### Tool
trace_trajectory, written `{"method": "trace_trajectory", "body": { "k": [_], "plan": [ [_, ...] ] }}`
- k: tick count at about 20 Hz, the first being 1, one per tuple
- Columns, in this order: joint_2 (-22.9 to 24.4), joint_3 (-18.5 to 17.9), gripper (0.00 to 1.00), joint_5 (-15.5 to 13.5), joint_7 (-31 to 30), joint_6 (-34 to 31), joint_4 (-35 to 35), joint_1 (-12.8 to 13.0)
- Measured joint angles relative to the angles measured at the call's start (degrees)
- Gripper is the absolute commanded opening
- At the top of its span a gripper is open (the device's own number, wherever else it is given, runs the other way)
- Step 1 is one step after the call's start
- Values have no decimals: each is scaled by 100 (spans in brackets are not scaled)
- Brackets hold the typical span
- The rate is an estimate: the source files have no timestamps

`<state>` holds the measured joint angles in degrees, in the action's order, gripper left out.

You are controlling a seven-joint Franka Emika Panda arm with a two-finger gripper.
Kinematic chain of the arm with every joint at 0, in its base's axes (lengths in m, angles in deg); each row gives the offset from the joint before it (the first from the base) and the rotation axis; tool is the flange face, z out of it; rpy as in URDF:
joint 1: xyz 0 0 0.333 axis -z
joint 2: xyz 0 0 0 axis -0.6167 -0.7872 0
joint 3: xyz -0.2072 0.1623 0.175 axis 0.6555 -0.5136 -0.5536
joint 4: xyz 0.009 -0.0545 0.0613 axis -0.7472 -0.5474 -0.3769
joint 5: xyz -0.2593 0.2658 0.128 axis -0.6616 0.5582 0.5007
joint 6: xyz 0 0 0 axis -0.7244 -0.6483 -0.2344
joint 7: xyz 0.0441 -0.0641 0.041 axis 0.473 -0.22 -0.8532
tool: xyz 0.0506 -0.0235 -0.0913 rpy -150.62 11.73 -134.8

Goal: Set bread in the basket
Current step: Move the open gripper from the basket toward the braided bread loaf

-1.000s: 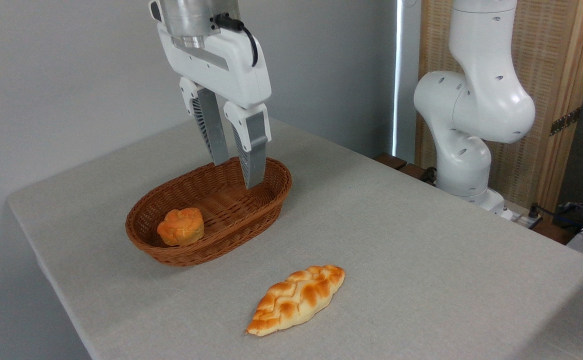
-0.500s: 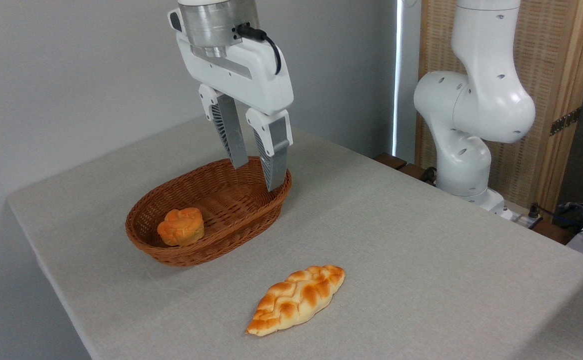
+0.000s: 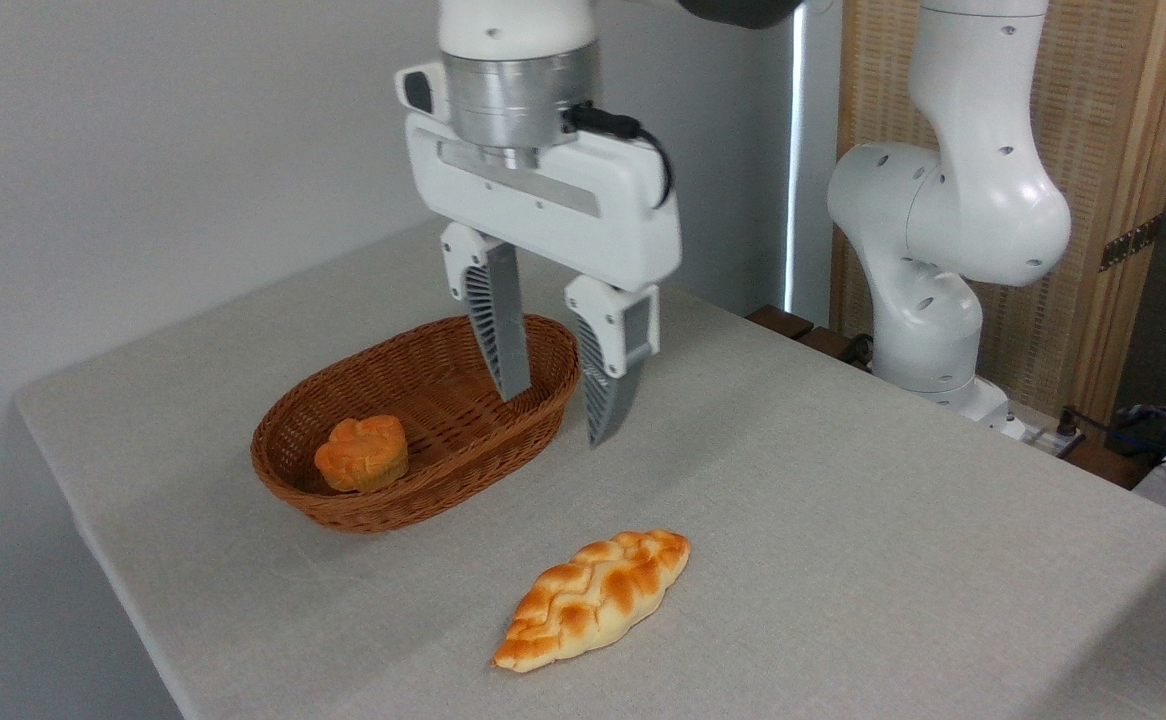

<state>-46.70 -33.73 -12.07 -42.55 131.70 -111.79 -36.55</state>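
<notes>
The bread (image 3: 593, 598), a long braided golden loaf with browned ridges, lies flat on the grey tablecloth near the front edge. Behind it to the left stands the brown wicker basket (image 3: 543, 352), oval and shallow. My gripper (image 3: 558, 418) hangs in the air over the basket's right end, fingers pointing down and spread apart, with nothing between them. It is open and well above and behind the bread.
A small round orange bun (image 3: 362, 453) sits in the basket's left end. The robot's white base (image 3: 943, 240) stands at the back right of the table. The table's left edge (image 3: 123, 600) runs well away from the bread. Cables and dark gear (image 3: 1163, 440) lie at far right.
My gripper has moved right and toward the front, from over the basket's middle to its right end, has turned, and its fingers have stayed wide open. Bread, bun and basket have not moved.
</notes>
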Motion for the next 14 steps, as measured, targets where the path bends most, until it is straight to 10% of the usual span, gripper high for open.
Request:
{"method": "trace_trajectory", "body": {
  "k": [14],
  "plan": [
    [460, -42, 100, 0, 127, 1341, -1905, 27]
  ]
}}
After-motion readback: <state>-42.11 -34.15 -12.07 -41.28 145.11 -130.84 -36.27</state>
